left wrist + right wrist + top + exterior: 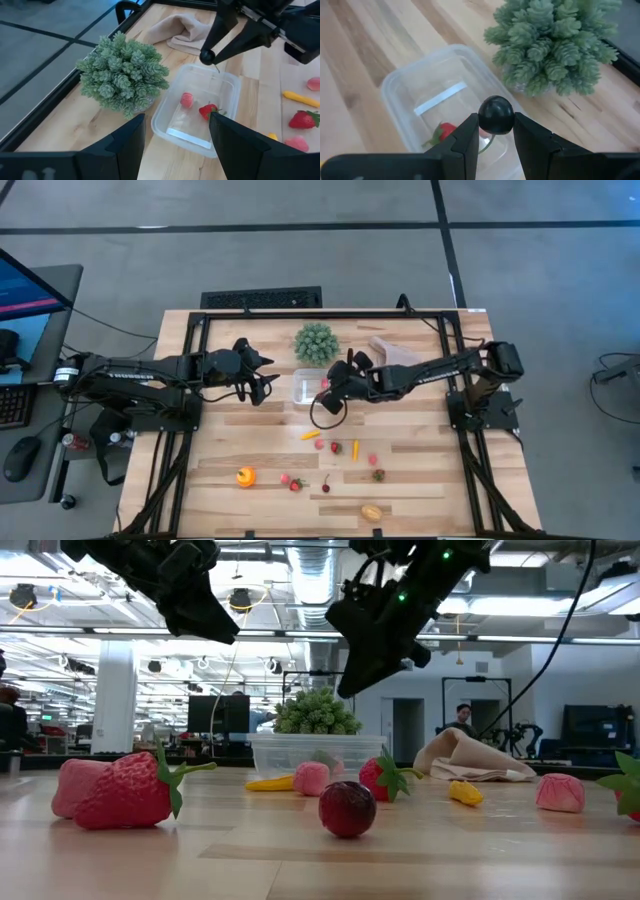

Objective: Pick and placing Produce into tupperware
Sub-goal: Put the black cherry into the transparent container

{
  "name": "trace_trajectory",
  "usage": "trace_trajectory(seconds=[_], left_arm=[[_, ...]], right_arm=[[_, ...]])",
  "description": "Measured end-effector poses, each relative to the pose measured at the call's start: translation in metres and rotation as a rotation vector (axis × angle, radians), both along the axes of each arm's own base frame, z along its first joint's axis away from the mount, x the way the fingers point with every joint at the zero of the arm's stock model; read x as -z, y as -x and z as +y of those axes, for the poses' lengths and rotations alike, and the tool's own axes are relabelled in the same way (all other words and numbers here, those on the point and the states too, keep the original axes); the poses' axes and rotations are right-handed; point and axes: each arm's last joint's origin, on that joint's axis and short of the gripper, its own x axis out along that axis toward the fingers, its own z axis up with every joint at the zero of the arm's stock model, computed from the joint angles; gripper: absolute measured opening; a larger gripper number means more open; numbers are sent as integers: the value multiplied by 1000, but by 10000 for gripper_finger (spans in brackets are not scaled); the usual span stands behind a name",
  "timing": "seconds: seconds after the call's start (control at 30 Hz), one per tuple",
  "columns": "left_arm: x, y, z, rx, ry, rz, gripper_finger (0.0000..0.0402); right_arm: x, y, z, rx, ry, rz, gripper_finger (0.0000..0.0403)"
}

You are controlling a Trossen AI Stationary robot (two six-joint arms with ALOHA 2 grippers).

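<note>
The clear tupperware (306, 389) stands at mid-table beside the green plant (316, 342). A red strawberry (207, 111) and a pink piece (186, 99) lie in it. My right gripper (496, 125) hovers over the tupperware's rim, shut on a small dark cherry (496, 114). My left gripper (177, 145) hangs open above the table to the left of the tupperware, nothing between its fingers. More produce lies loose on the near half of the table: an orange (245, 476), a yellow piece (371, 512), a strawberry (336, 447) and others. My right gripper pinches the dark cherry's round body (496, 114) between its two fingertips (470, 131), one on each side. The fingers slant down from the table's right side. The cherry is held clear above the tupperware, and its thin stem (217, 67) hangs below it.
A beige cloth (392, 350) lies at the far right behind the tupperware. A black frame (190, 340) runs round the table's edges, and a keyboard (262, 299) sits beyond the far edge. Bare wood lies between the tupperware and the loose produce.
</note>
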Motion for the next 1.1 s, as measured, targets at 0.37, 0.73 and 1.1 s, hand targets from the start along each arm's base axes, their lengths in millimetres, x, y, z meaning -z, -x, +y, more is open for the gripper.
trace_trajectory(seconds=[0.37,0.73,1.1], left_arm=[[0,0,0,-10,-6,1,210],[0,0,1,-25,-14,1,210],[0,0,1,-41,-23,2,210]], right_arm=[[7,1,-12,3,-40,-28,108],[21,6,-10,-4,-78,-37,108],[29,2,-13,-13,-70,-35,108]])
